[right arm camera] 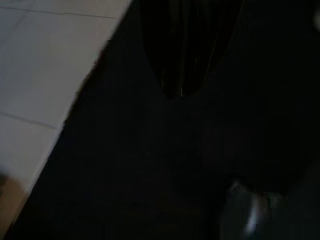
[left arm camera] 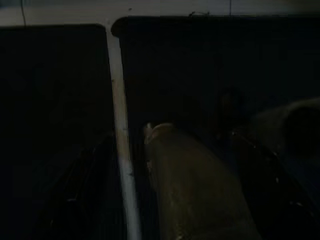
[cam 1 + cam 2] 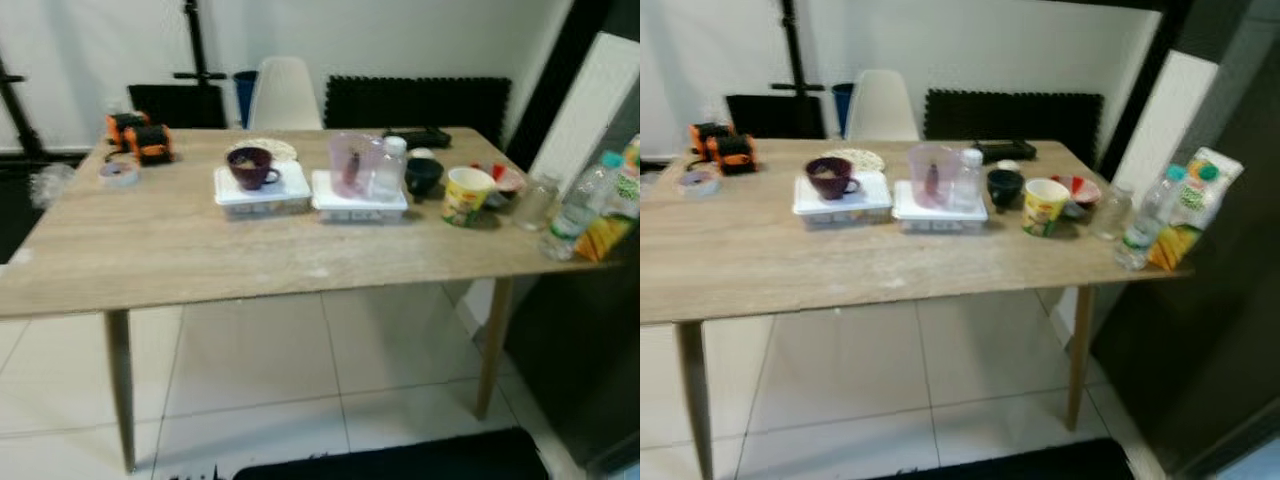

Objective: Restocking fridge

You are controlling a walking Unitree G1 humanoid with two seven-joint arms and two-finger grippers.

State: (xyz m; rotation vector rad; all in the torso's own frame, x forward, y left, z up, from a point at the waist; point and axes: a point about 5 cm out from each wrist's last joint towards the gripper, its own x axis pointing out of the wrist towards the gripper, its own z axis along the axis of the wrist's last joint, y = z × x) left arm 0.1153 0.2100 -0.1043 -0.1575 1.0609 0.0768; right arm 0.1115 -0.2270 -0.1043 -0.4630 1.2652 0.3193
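A wooden table [image 3: 150,250] stands before me with food and drink on it. Two white lidded containers [image 3: 262,192] [image 3: 358,203] sit mid-table, a dark red mug [image 3: 250,167] on the left one. A pink pitcher [image 3: 350,163] and a small clear bottle [image 3: 389,170] stand on the other. Further right are a black bowl [image 3: 423,176], a yellow cup [image 3: 467,195], a glass jar [image 3: 534,203], a water bottle [image 3: 581,207] and a juice carton [image 3: 1190,205]. My left gripper [image 2: 175,185] and right gripper [image 1: 175,60] hang low in very dark wrist views.
A dark appliance front [image 3: 1230,320] rises right of the table, with a white panel [image 3: 1165,125] behind it. A white chair [image 3: 284,95] stands at the far side. Orange-black gear [image 3: 140,138] and a tape roll [image 3: 119,173] lie at the far left. White tiles [image 3: 260,370] run under the table.
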